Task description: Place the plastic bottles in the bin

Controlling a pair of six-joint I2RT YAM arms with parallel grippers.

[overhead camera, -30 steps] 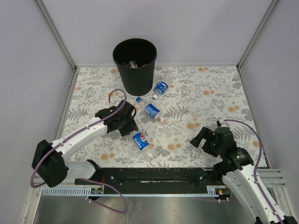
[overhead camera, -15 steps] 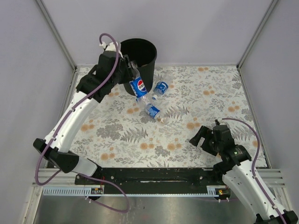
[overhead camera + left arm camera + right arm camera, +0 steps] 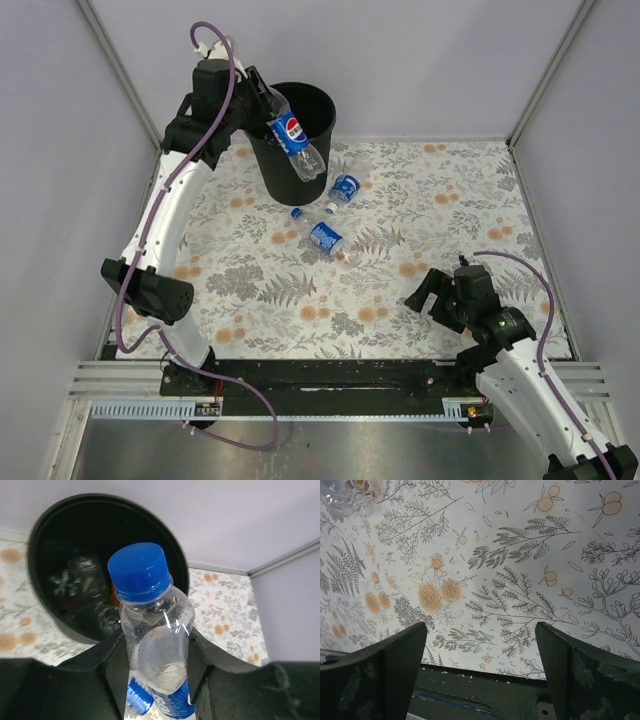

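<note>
Bottle [image 3: 291, 135] lifted off near worktop [image 3: 420, 190], carried by L arm to far-left bin [image 3: 322, 100]; now tilted at rim, clamped btwn L fingers [image 3: 114, 666]. R fingers [image 3: 395, 660] spread, empty. More bottles [image 3: 326, 238] remain on worktop; release judged next.

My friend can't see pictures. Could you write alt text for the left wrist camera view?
The left gripper grips a clear plastic bottle with a blue cap, held in front of an open black bin. Other clear bottles lie dimly inside it.
</note>
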